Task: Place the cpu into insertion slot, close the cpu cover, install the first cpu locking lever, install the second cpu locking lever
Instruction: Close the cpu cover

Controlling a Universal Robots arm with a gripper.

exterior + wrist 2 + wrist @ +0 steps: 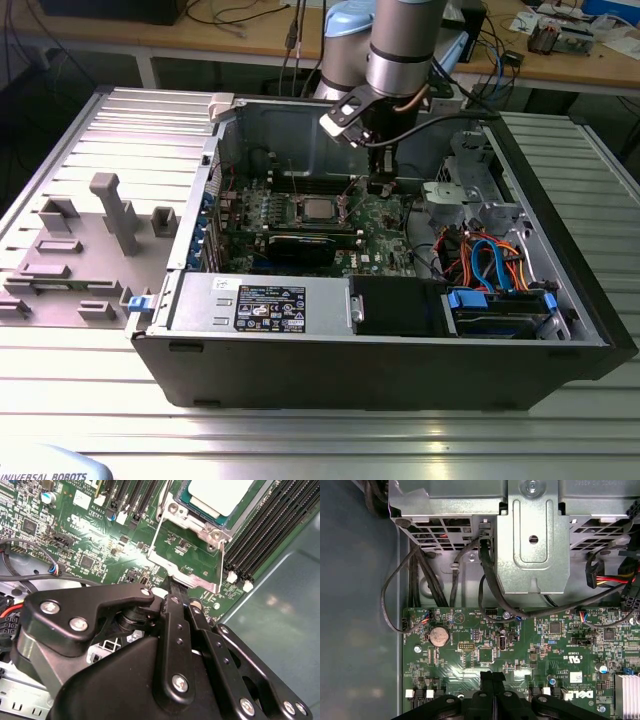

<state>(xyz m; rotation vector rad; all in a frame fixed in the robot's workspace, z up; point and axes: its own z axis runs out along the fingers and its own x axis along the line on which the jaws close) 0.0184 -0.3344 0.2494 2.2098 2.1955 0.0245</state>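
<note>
cpu (220, 492) sits in the slot (200, 527), flat silver top up, green edge showing. cover (187, 579) is swung open off the slot. It's a thin bright steel frame with the board (80, 540) visible through its window, and its free edge is on the far side from the slot, right at the hand (181, 592). The hand's black fingers are pressed together with the tips touching that free edge; can't tell if they pinch it or only push. Risks, my read: the tips are narrow and the steel is slick, so the frame could slip off and drop hard on the cpu. An off-centre push could twist the thin frame. Going too deep could scrape the small parts on the board beside the slot or clip the memory slots (270, 535) flanking it.
</note>
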